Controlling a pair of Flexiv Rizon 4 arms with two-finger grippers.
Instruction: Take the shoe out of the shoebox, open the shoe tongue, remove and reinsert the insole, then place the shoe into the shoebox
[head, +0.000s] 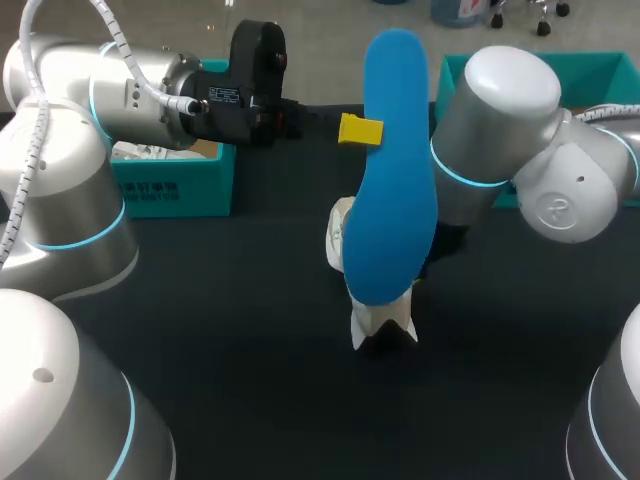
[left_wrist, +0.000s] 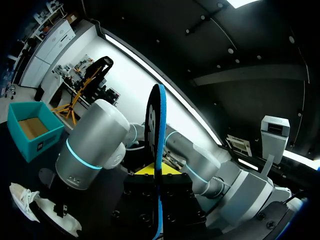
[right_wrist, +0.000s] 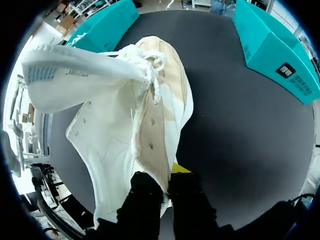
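A blue insole (head: 395, 170) hangs upright over the middle of the table, my left gripper (head: 364, 130) shut on its edge. In the left wrist view the insole (left_wrist: 156, 125) stands edge-on between the yellow tips of that gripper (left_wrist: 158, 171). Below it the white shoe (head: 372, 315) is lifted off the dark table. My right gripper (right_wrist: 161, 181) is shut on the shoe's (right_wrist: 135, 115) collar edge, tongue and laces hanging away from it. In the head view the right arm (head: 495, 130) and the insole hide that gripper.
A teal shoebox (head: 175, 185) stands at the back left beneath my left arm. Another teal box (head: 590, 70) stands at the back right behind my right arm. The dark table (head: 230, 330) spreads around the shoe.
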